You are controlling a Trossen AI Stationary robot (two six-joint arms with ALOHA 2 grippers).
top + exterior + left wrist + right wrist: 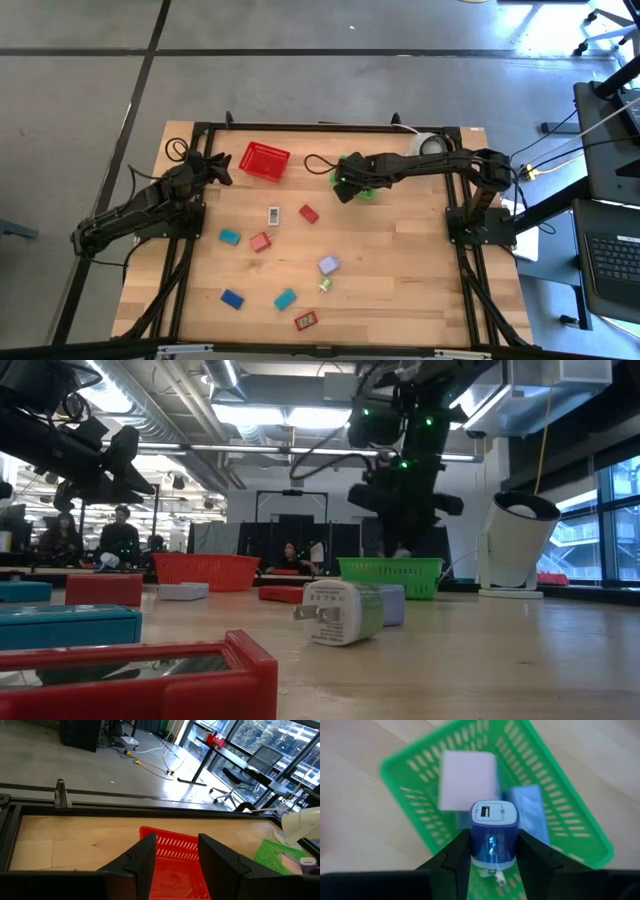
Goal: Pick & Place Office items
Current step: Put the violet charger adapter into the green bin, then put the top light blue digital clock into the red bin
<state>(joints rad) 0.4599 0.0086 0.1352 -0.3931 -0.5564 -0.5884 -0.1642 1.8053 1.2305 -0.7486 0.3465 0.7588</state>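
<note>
My right gripper (345, 184) hangs over the green mesh basket (364, 187), shut on a blue plug-in charger (492, 836). The basket (560, 820) holds a lavender piece (468, 780) and a pale blue piece (533, 810). My left gripper (222, 166) is open and empty, just left of the red mesh basket (264, 161), which shows between its fingers (175, 862). Several small pieces lie on the table: red (308, 213), white (274, 215), teal (230, 237), lavender (328, 265), blue (232, 298). My right gripper pinches the charger's two opposite side faces (476, 845) between its two fingers (457, 855). The fingers point down from above. The charger is lifted clear over the basket, its USB-port face (492, 812) toward the wrist and its prongs (496, 877) away from it.
A white round container (432, 143) stands at the far right, behind the green basket; it shows tilted in the low view (520, 540). A white charger (340, 610) and a red piece (150, 680) lie near the front edge. Black frame rails (470, 270) run along the table's sides.
</note>
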